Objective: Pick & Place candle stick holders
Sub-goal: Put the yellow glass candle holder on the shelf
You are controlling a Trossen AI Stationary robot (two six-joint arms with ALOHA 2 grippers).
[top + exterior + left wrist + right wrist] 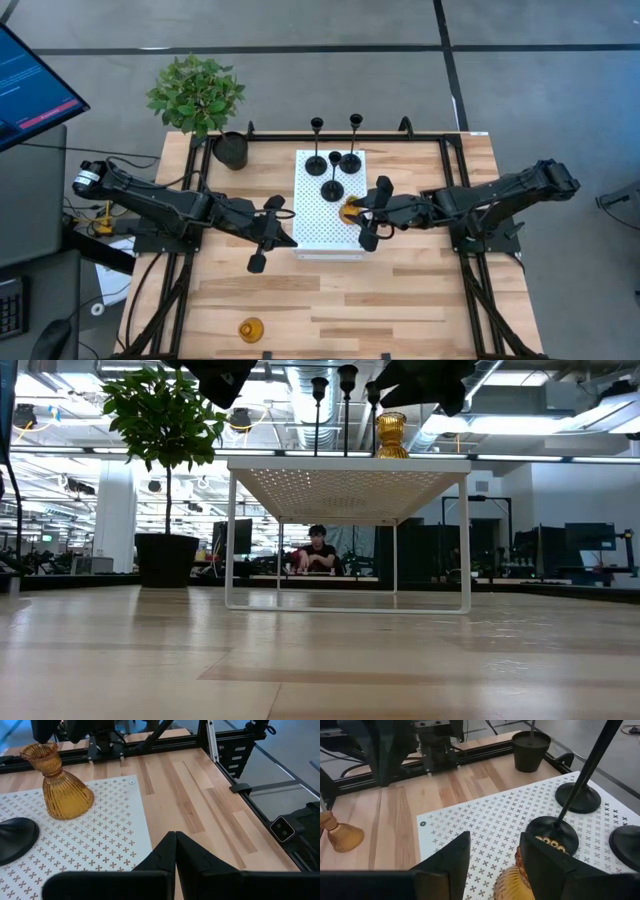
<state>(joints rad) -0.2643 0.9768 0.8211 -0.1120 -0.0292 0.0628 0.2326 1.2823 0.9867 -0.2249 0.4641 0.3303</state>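
High view. A wooden table (pixel 400 300) carried a white perforated stand (pixel 315 225) at frame centre. Three black holders (pixel 332 188) stood on its upper part, disc bases close together. One amber holder (pixel 350 211) stood at the stand's right edge, just beside the right tool (pixel 374 214). A second amber holder (pixel 250 329) sat alone on bare wood at lower left, well apart from everything. The left tool (pixel 270 232) hung at the stand's left edge. A potted plant (pixel 200 100) occupied the upper-left corner of the table. The lower half of the table lay open.

Low view. This view alone showed the stand raised on thin white legs (pixel 231 540) with clear space beneath. The amber holder (pixel 391 435) stood on top at upper right, black stems (pixel 347 410) to its left. Both arms entered from the top edge as dark shapes. A seated person (pixel 318 550) showed in the room behind.

Left wrist view. The left tool (pixel 175 852) had its fingers pressed together, gripping nothing. The amber holder (pixel 61 785) stood upright at upper left on the stand, a black disc base (pixel 17 837) at the left edge. Bare wood ran to the table's frame rail (pixel 260 815) on the right.

Right wrist view. The right tool (pixel 492 857) had its fingers spread, the amber holder (pixel 512 882) between them at the bottom edge, untouched on either side so far as could be seen. Black bases (pixel 577 797) stood at right. The far amber holder (pixel 340 835) showed at the left edge, standing upright but seen here at a tilt.
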